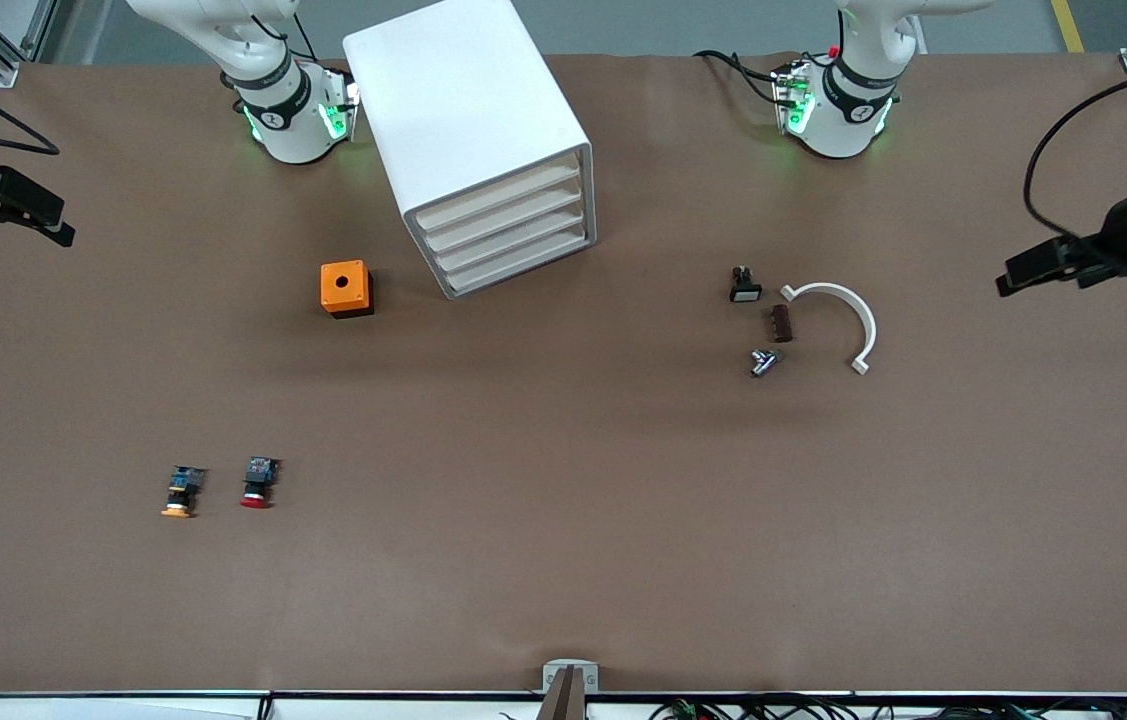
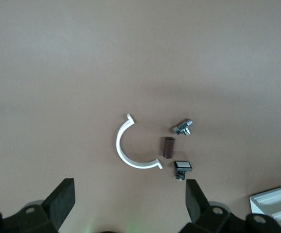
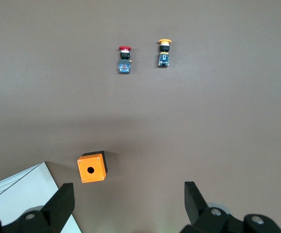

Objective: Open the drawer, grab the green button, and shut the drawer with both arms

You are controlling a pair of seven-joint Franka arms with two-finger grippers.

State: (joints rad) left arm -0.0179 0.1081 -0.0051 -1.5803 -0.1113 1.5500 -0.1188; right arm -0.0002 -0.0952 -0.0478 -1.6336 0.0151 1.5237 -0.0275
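The white cabinet [image 1: 468, 120] stands between the two arm bases, its four cream fronts all pushed in. The drawer [image 1: 521, 268] is the lowest front and is shut. The button is out of view. My right gripper [image 1: 63, 222] hangs high over the right arm's end of the table, open and holding nothing [image 3: 129, 201]. Its wrist view looks down on the orange box [image 3: 92, 167] and a corner of the cabinet [image 3: 19, 194]. My left gripper [image 1: 1018, 272] hangs open and bare over the left arm's end [image 2: 129, 199], above the small parts.
An orange box with a round hole [image 1: 346, 288] sits beside the cabinet. A red-capped button [image 1: 258, 483] and an orange-capped one [image 1: 182, 492] lie nearer the front camera. A white curved clamp [image 1: 848, 320], a brown piece [image 1: 781, 323], a white-faced switch [image 1: 745, 288] and a metal fitting [image 1: 763, 363] lie toward the left arm's end.
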